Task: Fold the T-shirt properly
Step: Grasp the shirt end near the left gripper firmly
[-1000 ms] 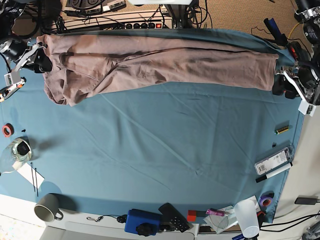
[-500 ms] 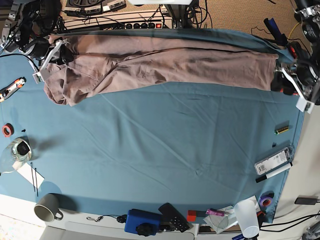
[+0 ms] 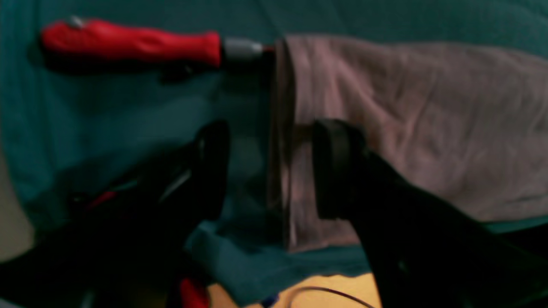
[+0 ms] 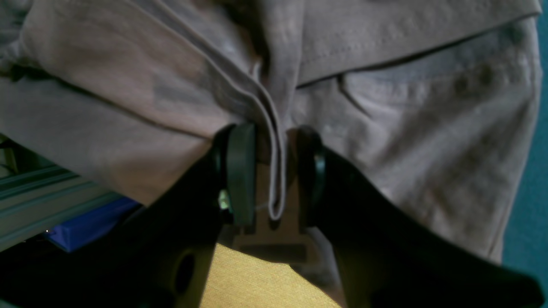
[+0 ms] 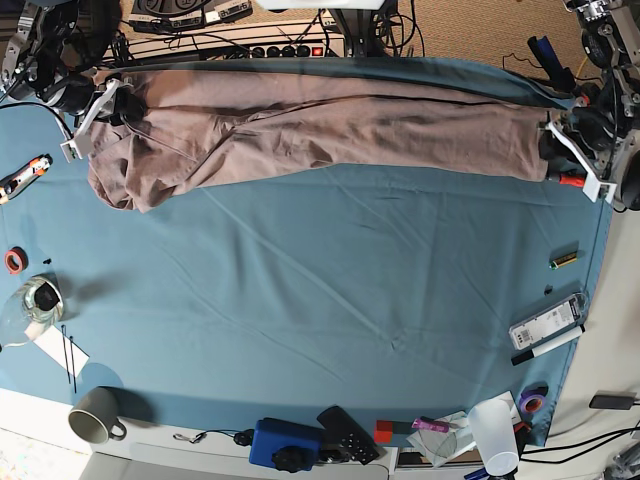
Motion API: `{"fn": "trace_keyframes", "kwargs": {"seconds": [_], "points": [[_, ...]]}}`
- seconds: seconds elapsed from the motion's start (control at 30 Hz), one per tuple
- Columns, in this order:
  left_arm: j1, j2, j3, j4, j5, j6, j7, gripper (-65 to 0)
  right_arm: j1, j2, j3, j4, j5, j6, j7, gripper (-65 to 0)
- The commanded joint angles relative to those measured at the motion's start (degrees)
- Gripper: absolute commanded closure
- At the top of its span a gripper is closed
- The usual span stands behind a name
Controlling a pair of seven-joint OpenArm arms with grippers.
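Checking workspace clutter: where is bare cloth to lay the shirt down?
The tablecloth is bare below the T-shirt, from the glass across to the marker. Clutter lines the near edge: mug, blue box, cup.

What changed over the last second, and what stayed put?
The right gripper moved down from the table's left edge onto the T-shirt near its collar end and now straddles a fold, open. The left gripper shifted slightly at the hem, also open. The T-shirt and the tablecloth clutter did not visibly move.
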Motion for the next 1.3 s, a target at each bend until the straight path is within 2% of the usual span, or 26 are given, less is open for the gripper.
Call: {"fn": "trace_keyframes", "kwargs": {"seconds": [0.0, 0.07, 0.17, 0.23, 0.47, 0.6, 0.73, 0.87, 1.0, 1.13, 1.27], "points": [[-0.1, -1.0, -0.4, -0.4, -2.0, -0.1, 0.1, -29.4, -0.2, 0.7, 0.2, 0.2, -1.4, -0.2, -0.8, -17.6], [-0.2, -0.9, -0.4, -2.8, -5.9, -0.4, 1.3, -29.4, -0.2, 0.7, 0.2, 0.2, -1.4, -0.2, -0.9, -17.6], [-0.2, -0.9, -0.4, -6.7, -11.8, -3.0, 3.0, -29.4, -0.2, 0.7, 0.2, 0.2, -1.4, -0.2, -0.9, -17.6], [-0.4, -1.0, -0.4, -9.3, -13.1, -3.9, 3.0, -29.4, -0.2, 0.7, 0.2, 0.2, -1.4, -0.2, -0.9, -17.6], [-0.8, -1.1, -0.4, -11.8, -17.2, -3.9, 5.9, -28.1, -0.2, 0.7, 0.2, 0.2, -1.4, -0.2, -1.0, -17.6], [-1.4, -1.1, -0.4, -11.8, -17.2, -3.9, 6.1, -18.3, -0.2, 0.7, 0.2, 0.2, -1.4, -0.2, -1.0, -17.6], [-1.4, -1.1, -0.4, -11.7, -17.2, -3.9, 6.0, -0.7, -0.2, 0.7, 0.2, 0.2, -1.4, -0.2, -0.9, -17.6], [-1.4, -1.1, -0.5, -9.8, -17.2, -3.9, 6.6, 0.0, -0.2, 0.8, 0.2, 0.2, -1.4, -0.2, -0.8, -17.6], [-1.4, -1.1, -1.2, -3.2, -17.2, -3.2, 8.1, 0.0, -0.2, 0.8, 0.2, 0.2, -1.4, -0.2, 0.2, -17.6], [-1.4, -1.1, -1.7, 4.9, -17.2, -4.2, 7.0, 0.0, -0.2, 0.8, 0.2, 0.2, -1.4, -0.2, 0.4, -17.6], [-1.3, -1.0, -1.7, 6.9, -18.8, -4.2, 6.7, 0.0, -0.2, 0.8, 0.2, 0.2, -1.4, -0.2, 0.4, -17.6]]}}
